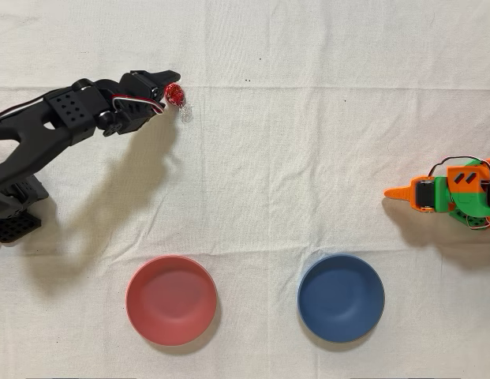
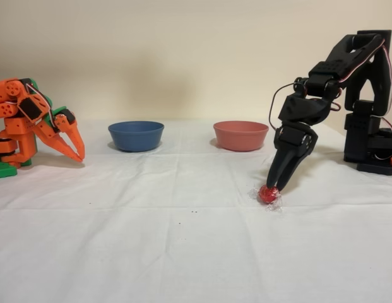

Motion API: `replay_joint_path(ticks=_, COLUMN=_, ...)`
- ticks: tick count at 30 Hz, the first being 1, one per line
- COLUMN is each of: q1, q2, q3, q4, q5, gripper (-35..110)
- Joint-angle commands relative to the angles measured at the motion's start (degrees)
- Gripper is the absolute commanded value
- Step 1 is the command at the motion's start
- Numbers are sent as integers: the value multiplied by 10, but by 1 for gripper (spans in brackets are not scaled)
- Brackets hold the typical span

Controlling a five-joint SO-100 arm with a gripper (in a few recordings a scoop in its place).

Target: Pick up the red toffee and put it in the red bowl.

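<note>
Red toffee [image 1: 174, 95] sits at the upper left of the overhead frame, on the white cloth [image 1: 308, 158], and we locate it at the tip of the black arm's gripper [image 1: 169, 88]. In the fixed view we find the same red toffee [image 2: 267, 194] right of centre, resting on the cloth with the gripper [image 2: 272, 186] pointing steeply down onto it. The fingertips converge on the candy in both views, and we read the jaws as still part open.

Only the fixed view shows that the candy is down on the cloth; only the overhead view shows its clear twisted wrapper end trailing to the lower right.

We note shiny red foil on the candy and a wrinkled woven texture on the cloth. The red bowl [image 1: 171, 299] is round, shallow, matte and plain inside, at the lower left of centre in the overhead frame, well apart from the candy. The blue bowl [image 1: 341, 298] matches its shape. The orange arm [image 1: 454, 193] stands idle.
</note>
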Motion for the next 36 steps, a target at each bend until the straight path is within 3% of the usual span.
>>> replay_joint_path(ticks=1, q1=-9, q2=9, q3=-28, q4=-9, q5=-12, gripper=28)
replay_joint_path(ticks=25, q1=11, q2=-35, q3=-26, q4=-47, q5=-52, gripper=24)
replay_joint_path(ticks=36, q1=18, q2=-24, q3=-5, q4=-54, q5=-58, gripper=13)
